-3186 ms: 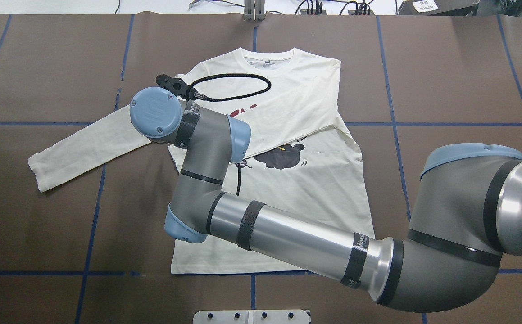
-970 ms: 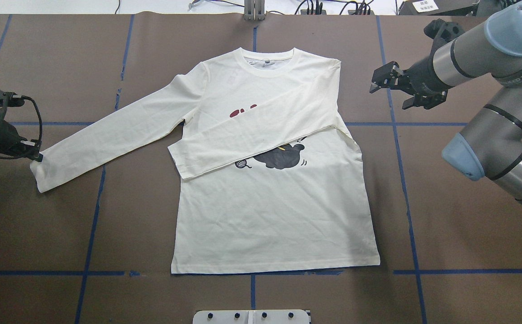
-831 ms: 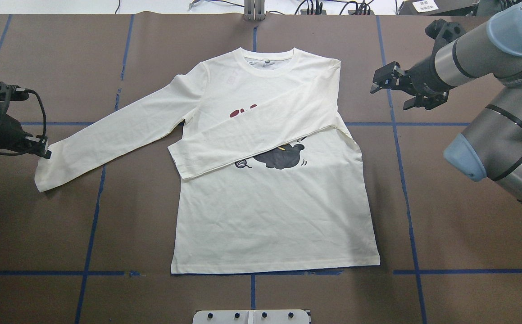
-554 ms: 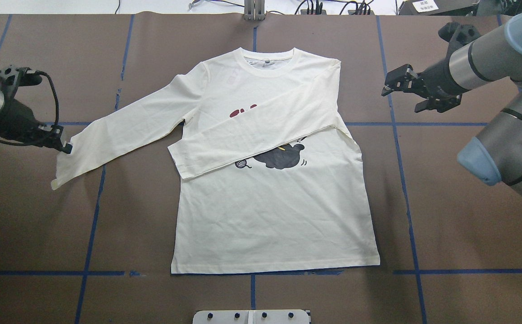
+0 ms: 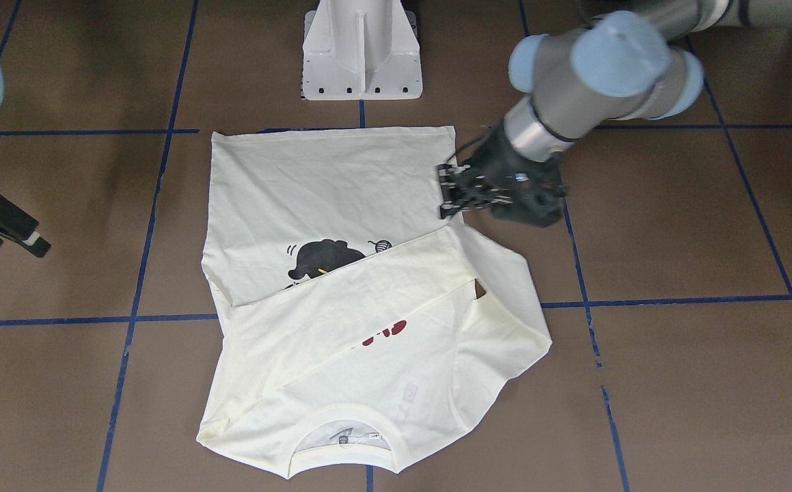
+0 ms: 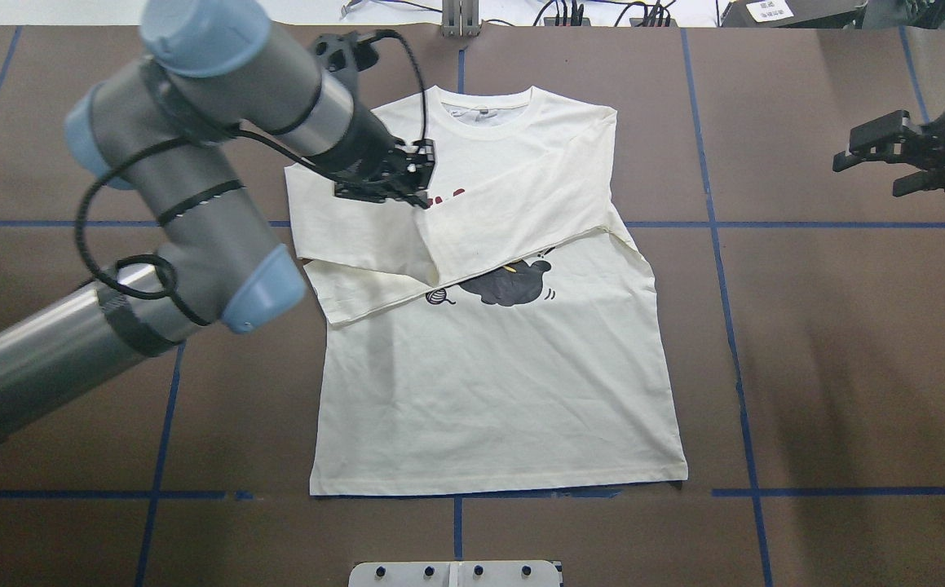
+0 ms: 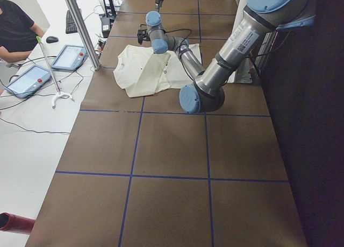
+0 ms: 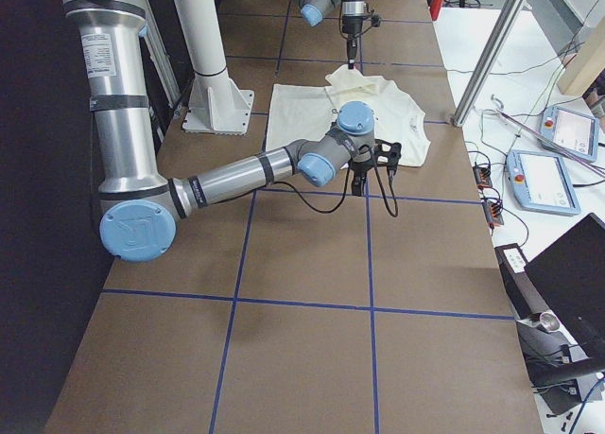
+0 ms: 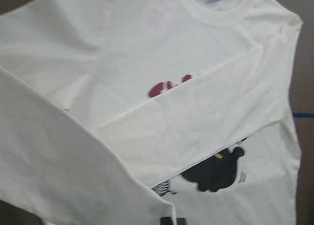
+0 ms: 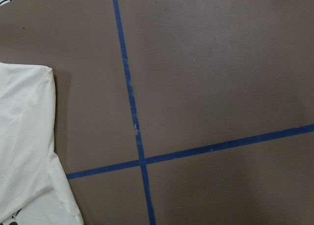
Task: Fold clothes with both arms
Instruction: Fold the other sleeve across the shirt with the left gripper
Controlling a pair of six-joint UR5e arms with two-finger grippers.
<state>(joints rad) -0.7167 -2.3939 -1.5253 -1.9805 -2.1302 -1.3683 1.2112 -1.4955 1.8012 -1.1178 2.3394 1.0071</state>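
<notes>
Garment: T-shirt [image 6: 505, 391] lies flat, print side up, on the desk [image 6: 806, 367]; one sleeve [image 6: 488, 232] is folded slantwise across its chest, covering part of the cat print [image 6: 513, 285].

Left gripper [image 6: 420, 194] hangs above the T-shirt's chest beside the red lettering [image 6: 446, 197]; its fingers [image 5: 447, 198] are clamped on the cuff of the second sleeve [image 6: 358, 236], which is raised and doubled inward.

Right gripper [image 6: 867, 173]: well clear of the T-shirt's other side, fingers apart.

The cream-white long-sleeved cotton T-shirt [image 6: 496, 391] lies flat on the brown paper-covered surface [image 6: 806, 367], its chest beneath the left fingers [image 6: 423, 152]. One sleeve [image 6: 358, 236] ends between those fingers, doubled over the chest and across the other sleeve [image 6: 521, 220]. The right fingers [image 6: 880, 132] hang over bare surface, the shirt well apart ahead of their tips.
</notes>
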